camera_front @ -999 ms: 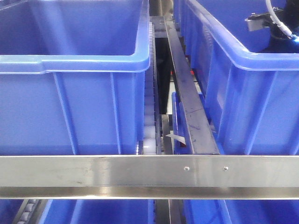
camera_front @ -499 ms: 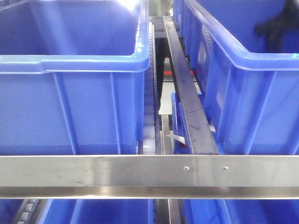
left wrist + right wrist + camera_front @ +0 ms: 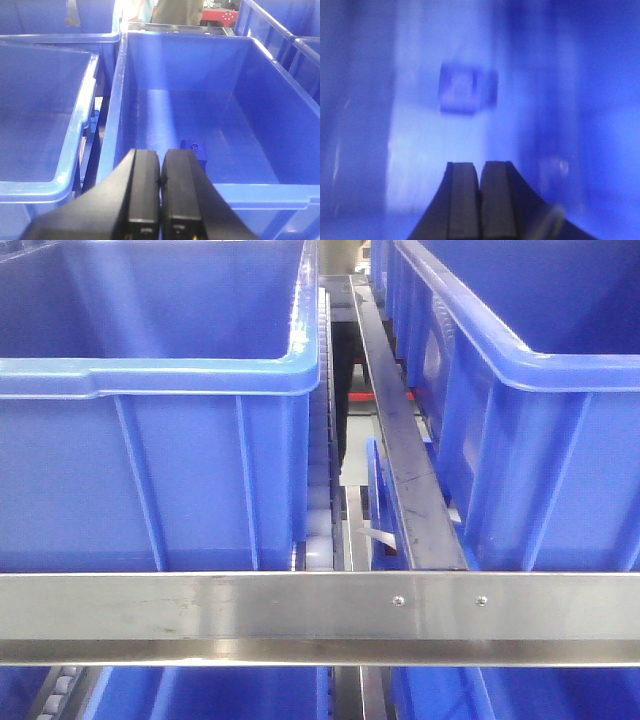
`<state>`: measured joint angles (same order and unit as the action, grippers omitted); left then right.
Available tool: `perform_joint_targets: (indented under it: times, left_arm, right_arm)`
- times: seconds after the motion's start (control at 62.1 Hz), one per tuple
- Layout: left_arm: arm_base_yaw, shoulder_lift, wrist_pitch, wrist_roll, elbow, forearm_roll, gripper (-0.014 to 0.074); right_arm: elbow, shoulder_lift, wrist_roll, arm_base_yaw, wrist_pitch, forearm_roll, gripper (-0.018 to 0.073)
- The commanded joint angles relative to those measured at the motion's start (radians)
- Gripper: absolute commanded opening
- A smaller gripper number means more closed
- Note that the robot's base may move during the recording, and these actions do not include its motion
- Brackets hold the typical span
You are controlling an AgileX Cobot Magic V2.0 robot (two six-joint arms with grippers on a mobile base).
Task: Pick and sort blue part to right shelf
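Note:
A small blue part lies on the floor of a big blue crate in the left wrist view. My left gripper hovers over that crate's near rim, shut and empty. In the right wrist view, a blurred blue part rests on a blue crate floor ahead of my right gripper, which is shut with nothing in it. The right shelf shows in the front view as a steel front rail with blue crates behind it. Neither gripper shows there.
A second ribbed blue crate stands at the right, split from the left one by a dark steel divider and pale rollers. Another crate sits left of my left gripper. More crates stand below the rail.
My right arm stood inside the right crate at the top right of the front view a second ago. It blurred as it moved and is now out of that view.

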<state>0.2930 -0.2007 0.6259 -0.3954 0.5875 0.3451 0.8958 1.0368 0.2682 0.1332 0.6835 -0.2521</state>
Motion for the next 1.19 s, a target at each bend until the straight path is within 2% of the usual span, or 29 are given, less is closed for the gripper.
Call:
perform_joint_targets:
  times: [0.0, 0.29, 0.58, 0.725, 1.176]
  left_arm:
    - [0.0, -0.012, -0.074, -0.001, 0.024, 0.011, 0.0125]
    - [0.0, -0.012, -0.074, -0.001, 0.024, 0.011, 0.0125]
    - [0.0, -0.012, -0.072, -0.001, 0.024, 0.013, 0.0125]
    - [0.0, -0.012, -0.072, -0.001, 0.024, 0.013, 0.0125]
    - [0.0, -0.012, -0.072, -0.001, 0.018, 0.013, 0.0125]
  right_arm:
    - [-0.064, -0.136, -0.005, -0.007, -0.11, -0.011, 0.0038]
    - [-0.301, -0.552, -0.005, -0.007, -0.238, -0.011, 0.0038]
    - [-0.329, -0.814, -0.005, -0.007, -0.31, -0.011, 0.0038]
    - [-0.329, -0.84, -0.005, -0.007, -0.38, -0.012, 0.0038]
    - [-0.329, -0.84, -0.005, -0.007, -0.375, -0.012, 0.0038]
